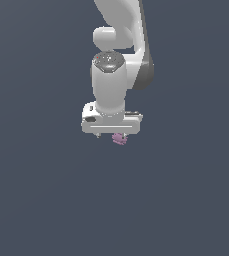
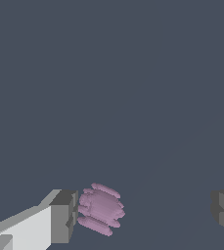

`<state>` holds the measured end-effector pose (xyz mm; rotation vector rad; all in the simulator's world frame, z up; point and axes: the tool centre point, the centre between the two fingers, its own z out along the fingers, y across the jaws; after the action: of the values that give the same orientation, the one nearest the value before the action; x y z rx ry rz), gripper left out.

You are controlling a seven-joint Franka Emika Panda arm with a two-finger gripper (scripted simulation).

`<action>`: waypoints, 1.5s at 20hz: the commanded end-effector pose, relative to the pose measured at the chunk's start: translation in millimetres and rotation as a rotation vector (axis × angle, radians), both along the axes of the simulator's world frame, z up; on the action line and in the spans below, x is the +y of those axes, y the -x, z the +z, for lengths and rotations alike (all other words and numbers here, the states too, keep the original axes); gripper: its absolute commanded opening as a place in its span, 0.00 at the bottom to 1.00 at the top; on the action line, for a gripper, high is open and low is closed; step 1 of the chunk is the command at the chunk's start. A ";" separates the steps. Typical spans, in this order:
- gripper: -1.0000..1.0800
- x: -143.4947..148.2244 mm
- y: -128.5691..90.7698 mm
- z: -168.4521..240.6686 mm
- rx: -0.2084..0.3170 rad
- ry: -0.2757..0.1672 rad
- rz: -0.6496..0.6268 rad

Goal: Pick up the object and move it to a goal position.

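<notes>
The object (image 1: 119,139) is a tiny pinkish-purple lumpy piece. In the exterior view it shows just below the white gripper (image 1: 112,135), whose hand hides most of the fingers. In the wrist view the object (image 2: 101,209) lies between the fingers, close against one grey fingertip (image 2: 64,215). The other fingertip (image 2: 223,210) stands far from it. The gripper (image 2: 144,212) is open wide and grips nothing. I cannot tell whether the object touches the near fingertip.
The white arm (image 1: 117,60) rises straight above the gripper. A plain dark grey-blue surface (image 1: 46,190) fills the rest of both views. No goal marker shows.
</notes>
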<state>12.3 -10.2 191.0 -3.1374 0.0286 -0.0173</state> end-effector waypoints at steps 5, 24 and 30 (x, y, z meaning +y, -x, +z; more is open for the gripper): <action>0.96 1.7 2.5 -2.7 0.008 -0.007 -0.004; 0.96 7.2 13.4 -16.3 0.025 -0.018 0.065; 0.96 10.0 21.8 -27.7 0.023 -0.012 0.192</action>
<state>-7.1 -1.0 166.5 -3.1157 -0.2153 0.0198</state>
